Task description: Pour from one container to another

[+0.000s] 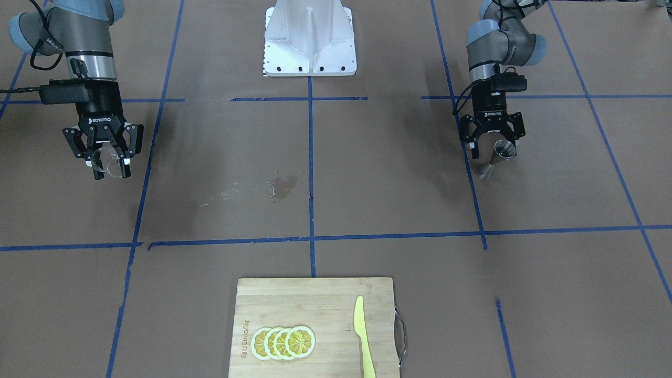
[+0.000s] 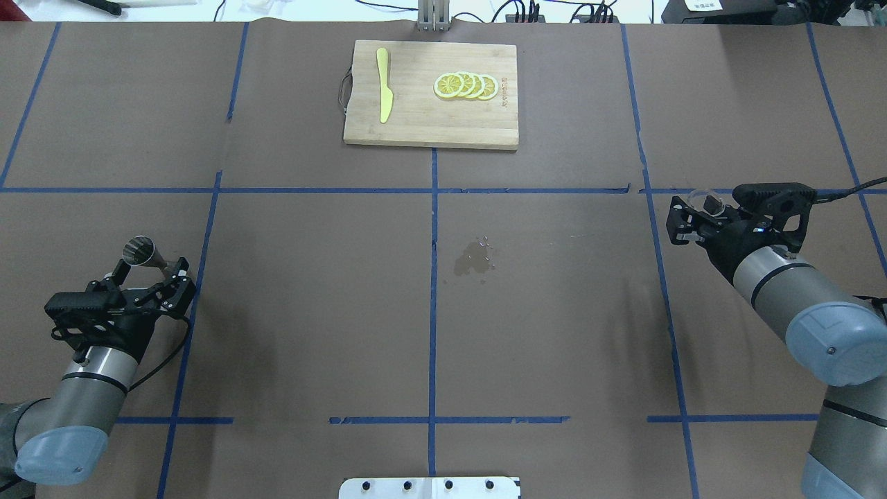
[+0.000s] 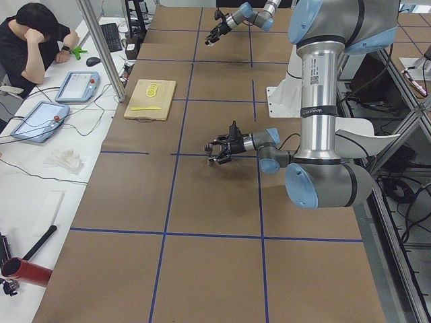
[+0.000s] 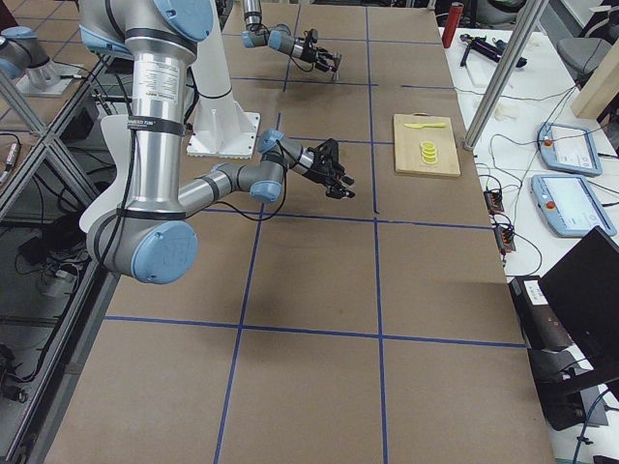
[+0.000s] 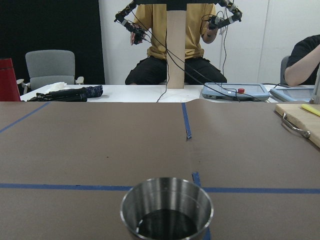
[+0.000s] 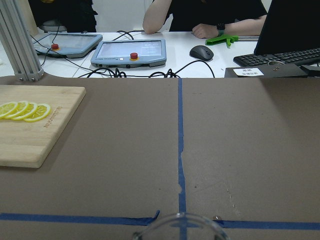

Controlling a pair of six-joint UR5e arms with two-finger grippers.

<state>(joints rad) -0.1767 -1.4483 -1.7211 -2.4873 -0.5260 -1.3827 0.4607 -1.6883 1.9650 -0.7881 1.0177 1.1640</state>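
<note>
Brown paper-covered table (image 1: 367,173) gridded with blue tape, carrying a small wet patch (image 1: 283,187) near its middle, well apart from both arms. Pale bamboo cutting board (image 1: 315,325) at the operators' edge, bearing yellow lemon slices (image 1: 283,342) and a yellow plastic knife (image 1: 363,336); not involved. Right pincer (image 1: 106,156) raised over its own side of the table, closed about a small clear round glass cup (image 1: 109,159); only the rim visible at the bottom of the right wrist view, contents not discernible. Left pincer (image 1: 492,145) on the opposite side, open at a small silvery steel hourglass jigger (image 1: 505,150), mouth-up; dark liquid apparently in the upper cone per the left wrist view. The two vessels well apart, so pouring judged not begun. Handling judgement: glass light, rigid, smooth, breakable; side-wall hold below the rim appropriate, moderate squeeze, pouring lip kept clear of the fingers. Jigger light, stiff, slick metal; narrow waist the surest seat against slipping. Wet surfaces likely to reduce friction.
</note>
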